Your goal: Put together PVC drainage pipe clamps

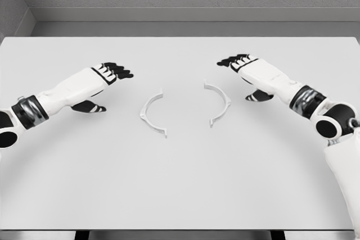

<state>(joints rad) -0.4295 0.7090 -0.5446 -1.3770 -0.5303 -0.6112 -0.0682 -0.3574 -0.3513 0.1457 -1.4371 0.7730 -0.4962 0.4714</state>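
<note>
Hovering flat, left hand [107, 74] and right hand [244, 63] (fingers extended) flank clamp halves [152, 113]

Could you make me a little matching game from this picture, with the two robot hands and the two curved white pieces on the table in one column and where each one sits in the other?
Things:
1. left hand
2. right hand
3. left clamp half
4. right clamp half

Places:
A. on the table, just right of the middle, its hollow side facing left
B. over the table's right part, fingers spread, holding nothing
C. on the table, just left of the middle, its hollow side facing right
D. over the table's left part, fingers spread, holding nothing

Pairs: 1-D, 2-B, 3-C, 4-A
</note>
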